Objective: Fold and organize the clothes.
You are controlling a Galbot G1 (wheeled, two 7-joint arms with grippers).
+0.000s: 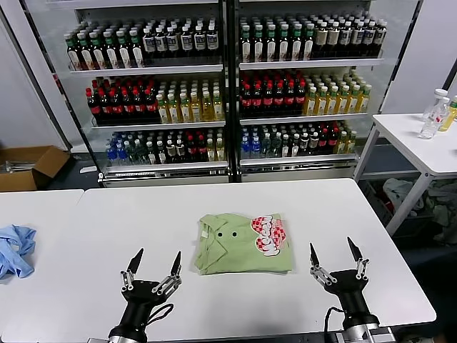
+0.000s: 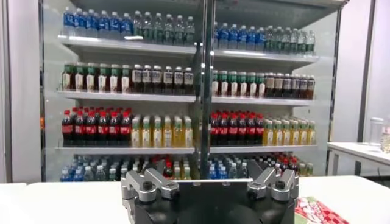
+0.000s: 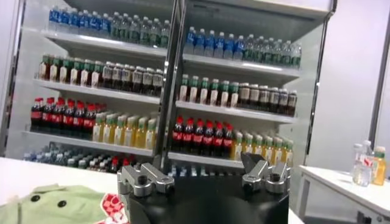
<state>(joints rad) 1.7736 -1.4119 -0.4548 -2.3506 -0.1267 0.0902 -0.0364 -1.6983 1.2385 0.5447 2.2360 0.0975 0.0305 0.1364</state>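
The light green polo shirt (image 1: 243,243) lies folded into a neat rectangle on the white table (image 1: 214,200), collar and two dark buttons to the left, red-and-white checkered print to the right. My left gripper (image 1: 153,264) is open and empty, raised near the table's front edge, to the left of the shirt. My right gripper (image 1: 334,257) is open and empty, raised to the right of the shirt. A corner of the shirt shows in the right wrist view (image 3: 55,207), and its print in the left wrist view (image 2: 317,213).
A light blue cloth (image 1: 16,250) lies on the adjoining table at the far left. A drinks cooler with bottle shelves (image 1: 228,86) stands behind the table. A side table (image 1: 421,143) with bottles stands at the right. A cardboard box (image 1: 28,168) is on the floor.
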